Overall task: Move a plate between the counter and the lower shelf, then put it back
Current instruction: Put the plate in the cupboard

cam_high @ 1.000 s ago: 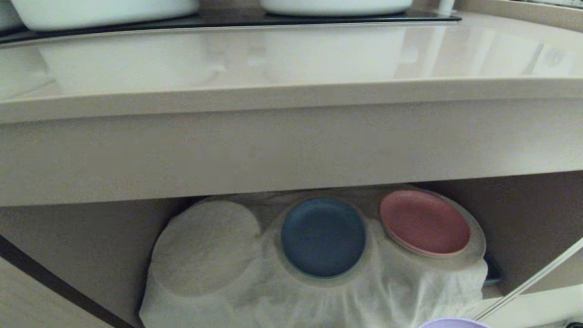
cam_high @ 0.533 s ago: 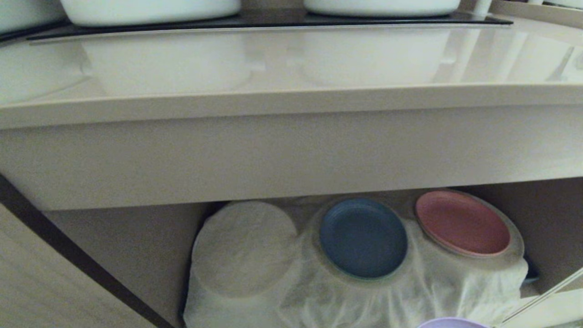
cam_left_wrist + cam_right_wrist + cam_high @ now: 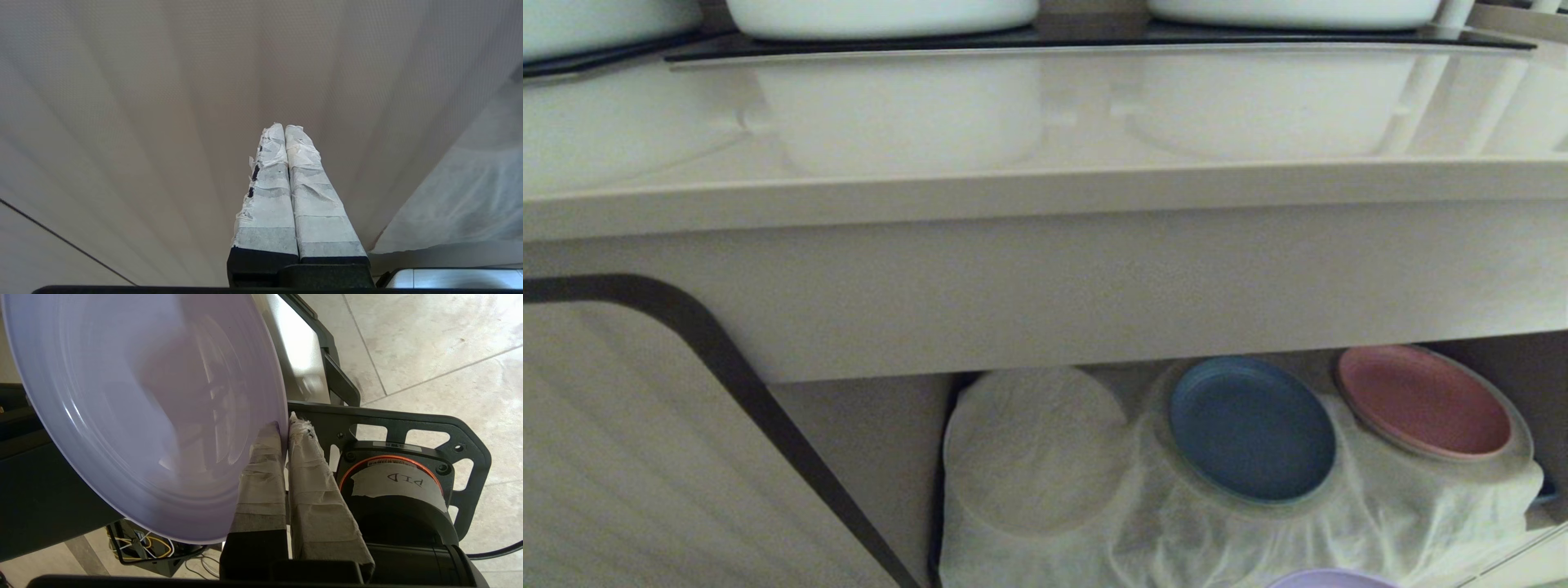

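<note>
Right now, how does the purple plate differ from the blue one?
The lilac plate is clamped by its rim in the right gripper, tilted, off the shelf; the blue plate rests free on a cloth mound in the lower shelf. Both are small, round and low-rimmed.

Glossy lilac round plate point(image 3: 135, 416); glossy beige table point(image 3: 1045, 122); wrinkled white cloth point(image 3: 1176, 531) bearing a blue plate point(image 3: 1252, 429) and a pink plate point(image 3: 1423, 400).

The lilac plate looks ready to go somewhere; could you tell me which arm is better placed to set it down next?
Right. The right gripper is shut on the lilac plate by its rim, while the left gripper is shut on nothing and faces a bare panel.
</note>
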